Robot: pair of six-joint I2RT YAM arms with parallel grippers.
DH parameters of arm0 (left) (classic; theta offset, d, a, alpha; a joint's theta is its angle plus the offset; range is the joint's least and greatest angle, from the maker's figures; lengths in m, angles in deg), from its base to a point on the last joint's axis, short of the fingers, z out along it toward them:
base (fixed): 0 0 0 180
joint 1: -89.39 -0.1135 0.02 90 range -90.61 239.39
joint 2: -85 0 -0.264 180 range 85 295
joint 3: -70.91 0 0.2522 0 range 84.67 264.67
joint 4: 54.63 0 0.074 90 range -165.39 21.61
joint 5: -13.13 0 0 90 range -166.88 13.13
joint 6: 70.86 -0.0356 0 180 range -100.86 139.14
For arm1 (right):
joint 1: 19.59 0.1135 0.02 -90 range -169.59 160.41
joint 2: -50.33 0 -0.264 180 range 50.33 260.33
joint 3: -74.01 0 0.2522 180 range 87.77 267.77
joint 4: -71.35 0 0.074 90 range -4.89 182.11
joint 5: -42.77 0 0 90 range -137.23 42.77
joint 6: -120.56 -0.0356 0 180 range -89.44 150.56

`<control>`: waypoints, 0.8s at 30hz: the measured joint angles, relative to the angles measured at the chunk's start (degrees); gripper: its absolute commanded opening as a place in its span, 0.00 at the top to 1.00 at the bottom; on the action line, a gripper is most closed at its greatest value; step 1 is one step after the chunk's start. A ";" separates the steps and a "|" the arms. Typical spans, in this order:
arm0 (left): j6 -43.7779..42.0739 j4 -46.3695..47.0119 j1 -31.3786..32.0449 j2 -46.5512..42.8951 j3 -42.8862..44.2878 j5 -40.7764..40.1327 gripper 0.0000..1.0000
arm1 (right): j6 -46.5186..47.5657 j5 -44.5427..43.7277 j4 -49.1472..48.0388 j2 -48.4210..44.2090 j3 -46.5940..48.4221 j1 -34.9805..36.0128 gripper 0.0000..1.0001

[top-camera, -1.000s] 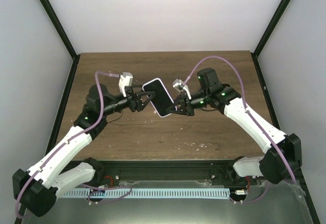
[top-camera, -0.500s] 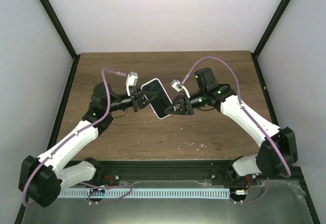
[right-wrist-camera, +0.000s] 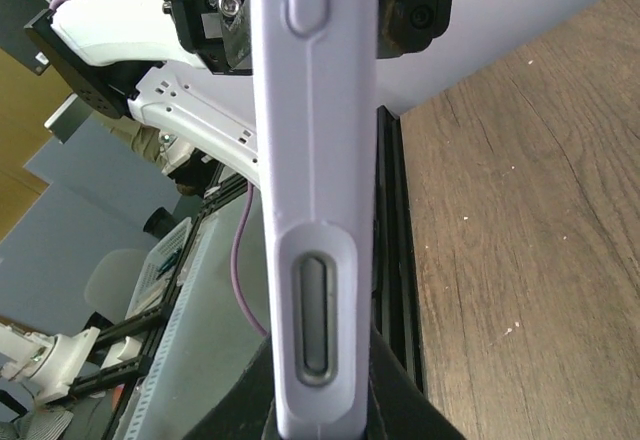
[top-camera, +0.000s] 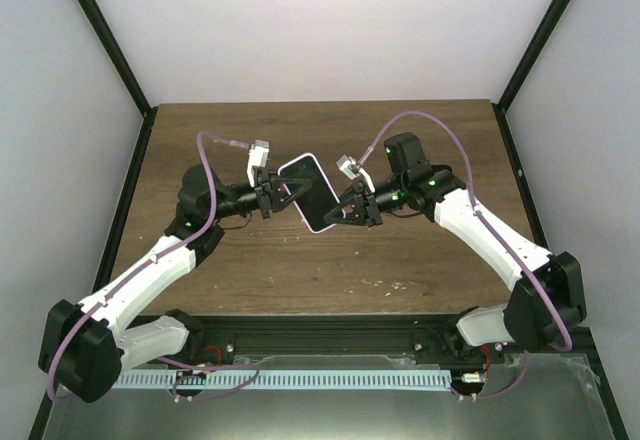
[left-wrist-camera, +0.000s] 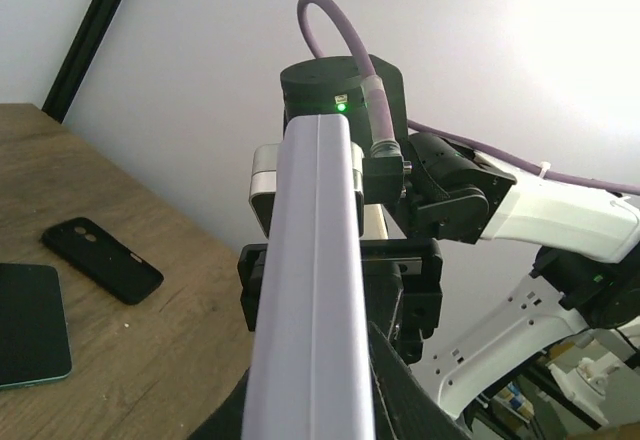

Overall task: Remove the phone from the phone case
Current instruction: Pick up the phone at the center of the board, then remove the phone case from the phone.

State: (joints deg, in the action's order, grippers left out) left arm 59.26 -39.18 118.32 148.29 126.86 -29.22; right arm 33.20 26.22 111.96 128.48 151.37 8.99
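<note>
The phone (top-camera: 309, 192), black glass with a thin pale lilac rim, hangs tilted above the middle of the table, still inside the phone case (top-camera: 327, 225). My left gripper (top-camera: 284, 193) is shut on its left edge and my right gripper (top-camera: 341, 210) is shut on its right edge. In the left wrist view the lilac case edge (left-wrist-camera: 315, 290) runs up from between my left gripper (left-wrist-camera: 315, 395) fingers. In the right wrist view the case edge (right-wrist-camera: 312, 110) with its side buttons rises from my right gripper (right-wrist-camera: 318, 405).
A black phone-shaped thing (left-wrist-camera: 102, 258) and a dark slab with a teal edge (left-wrist-camera: 30, 325) lie on the wooden table (top-camera: 400, 260) in the left wrist view. Black frame posts (top-camera: 110, 50) and white walls ring the table.
My left gripper has moved in to the right and shut on the left edge of the cased phone. The right gripper has kept its hold, and the phone has barely shifted.
</note>
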 measured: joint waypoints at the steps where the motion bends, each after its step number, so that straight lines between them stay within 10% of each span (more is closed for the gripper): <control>1: 0.22 0.37 -0.09 0.17 0.00 0.24 1.00 | -0.09 -0.09 -0.04 -0.04 0.00 0.00 0.80; 8: -1.46 -2.64 -1.99 0.28 0.02 5.97 1.00 | 4.57 -2.47 3.54 -0.13 1.01 -0.72 0.54; 24: -9.66 -16.41 -7.19 0.42 4.66 21.00 1.00 | 37.24 -9.40 29.49 2.10 8.70 2.64 0.57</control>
State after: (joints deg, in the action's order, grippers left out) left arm 49.60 -55.59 111.12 148.70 131.52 -8.21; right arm 70.44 16.82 141.45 130.58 160.06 11.63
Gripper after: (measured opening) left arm 0.113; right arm 0.434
